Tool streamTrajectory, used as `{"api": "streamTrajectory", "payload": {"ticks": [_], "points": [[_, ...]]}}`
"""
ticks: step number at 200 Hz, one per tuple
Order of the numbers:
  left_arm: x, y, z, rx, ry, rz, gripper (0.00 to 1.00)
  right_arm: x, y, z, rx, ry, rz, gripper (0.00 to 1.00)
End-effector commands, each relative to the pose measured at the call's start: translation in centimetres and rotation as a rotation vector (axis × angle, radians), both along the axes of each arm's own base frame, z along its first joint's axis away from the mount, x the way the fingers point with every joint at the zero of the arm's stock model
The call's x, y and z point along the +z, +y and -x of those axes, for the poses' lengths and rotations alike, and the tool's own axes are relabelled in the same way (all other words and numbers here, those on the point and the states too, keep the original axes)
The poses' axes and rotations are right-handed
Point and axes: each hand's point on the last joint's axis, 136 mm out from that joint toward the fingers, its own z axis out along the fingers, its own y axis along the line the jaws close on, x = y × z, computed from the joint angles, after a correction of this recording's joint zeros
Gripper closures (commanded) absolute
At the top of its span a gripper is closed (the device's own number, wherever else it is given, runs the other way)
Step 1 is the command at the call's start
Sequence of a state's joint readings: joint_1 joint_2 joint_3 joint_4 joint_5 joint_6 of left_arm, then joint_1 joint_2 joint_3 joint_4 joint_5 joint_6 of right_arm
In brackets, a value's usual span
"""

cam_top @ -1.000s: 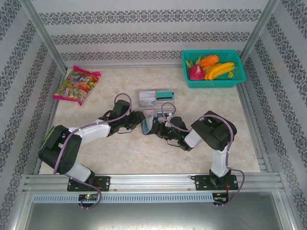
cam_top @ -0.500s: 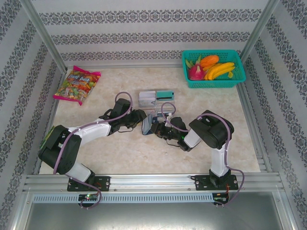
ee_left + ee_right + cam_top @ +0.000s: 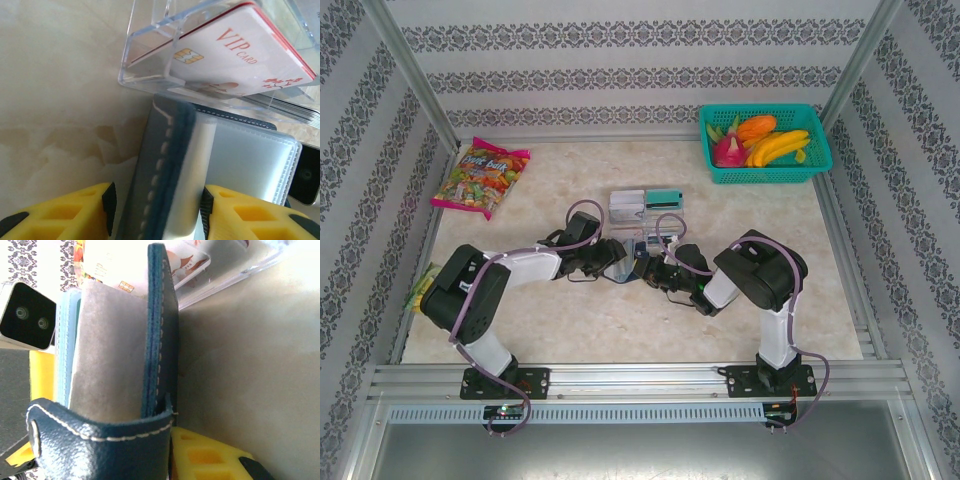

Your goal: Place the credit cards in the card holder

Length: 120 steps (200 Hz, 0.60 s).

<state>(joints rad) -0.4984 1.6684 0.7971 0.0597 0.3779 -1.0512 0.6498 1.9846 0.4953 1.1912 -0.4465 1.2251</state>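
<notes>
The dark navy card holder (image 3: 628, 257) stands on edge at the table's middle, between my two grippers. My right gripper (image 3: 110, 460) is shut on it; its navy cover (image 3: 161, 325) rises upright, with the snap strap across the bottom. My left gripper (image 3: 157, 202) is open around the holder's stitched flap and clear sleeve (image 3: 167, 160); the left pad (image 3: 109, 206) stands apart from the leather. Just behind lies a clear tray (image 3: 150, 45) holding the credit cards (image 3: 235, 50), the top one white with a red edge. In the top view these cards (image 3: 628, 205) lie beside a teal one (image 3: 663, 197).
A teal mesh basket (image 3: 765, 143) of toy fruit sits at the back right. A candy bag (image 3: 480, 177) lies at the back left. Metal rails (image 3: 640, 378) border the table. My two wrists almost touch over the middle.
My left arm has come down against the card holder, and its jaws have widened. The right gripper has kept hold and barely moved.
</notes>
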Motion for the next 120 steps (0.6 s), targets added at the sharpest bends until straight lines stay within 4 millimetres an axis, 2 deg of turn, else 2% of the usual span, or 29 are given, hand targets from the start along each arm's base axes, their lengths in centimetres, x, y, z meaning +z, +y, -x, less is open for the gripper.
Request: {"api": "streamTrajectory", "payload": {"ticks": [1,23,34,59,75,120], "points": [[1.5,-0.9,-0.5,-0.038,-0.044,0.005,0.52,-4.8,-0.7,2.1,0.021,0.124,0.116,0.83],[1.4,-0.3,-0.2,-0.031,-0.042,-0.021,0.59,-4.9,-0.7,2.1,0.019,0.127,0.113,0.81],[1.4,0.0,-0.1,-0.025,-0.043,-0.026,0.69,-4.9,-0.8,2.1,0.016,0.128,0.112,0.78],[2.0,0.0,-0.2,-0.028,-0.052,-0.025,0.84,-5.0,-1.1,2.2,0.011,0.132,0.113,0.66],[2.3,0.1,-0.2,-0.031,-0.061,-0.032,0.93,-5.1,-1.2,2.2,0.01,0.133,0.115,0.63],[4.3,1.0,-0.2,-0.068,-0.09,-0.113,0.96,-5.1,-2.5,2.7,-0.001,0.141,0.125,0.58]]}}
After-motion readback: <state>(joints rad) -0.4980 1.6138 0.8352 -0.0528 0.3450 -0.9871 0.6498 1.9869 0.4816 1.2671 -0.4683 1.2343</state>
